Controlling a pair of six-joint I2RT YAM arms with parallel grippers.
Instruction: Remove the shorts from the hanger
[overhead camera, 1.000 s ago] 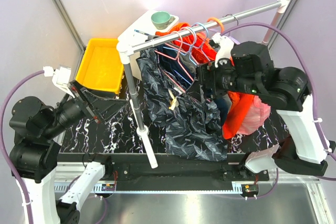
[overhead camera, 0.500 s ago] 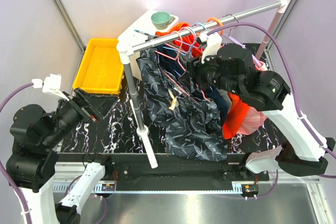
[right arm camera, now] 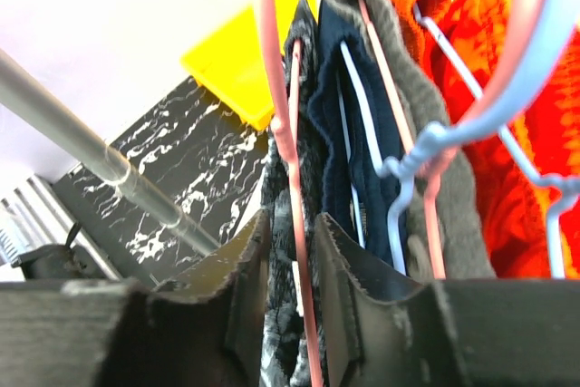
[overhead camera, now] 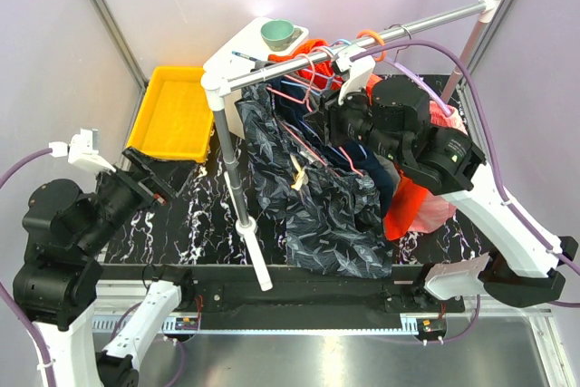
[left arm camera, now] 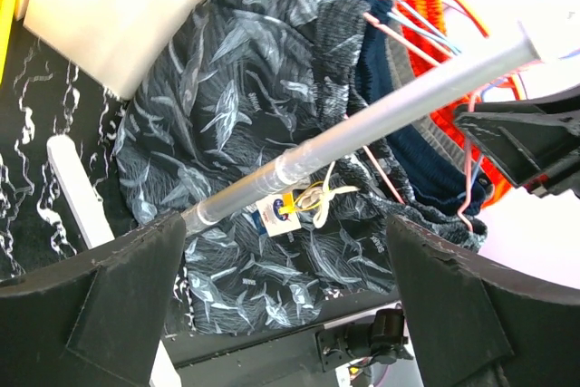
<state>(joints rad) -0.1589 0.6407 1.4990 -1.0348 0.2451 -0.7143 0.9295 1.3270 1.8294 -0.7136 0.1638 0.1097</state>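
The right gripper [overhead camera: 343,122] is pushing leftward into the hung clothes. Its jaws are narrowing from wide apart to a slim gap around the hanger [right arm camera: 275,88] wire, at the top edge of the shorts [overhead camera: 313,206]. The left gripper [overhead camera: 149,180] is drawing back slightly from the yellow bin [overhead camera: 172,115].

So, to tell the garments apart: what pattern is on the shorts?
The shorts are dark grey-black with pale leaf shapes; clearest in the left wrist view.

Matt cloth shorts [overhead camera: 317,206], glossy wire hanger [right arm camera: 276,106]
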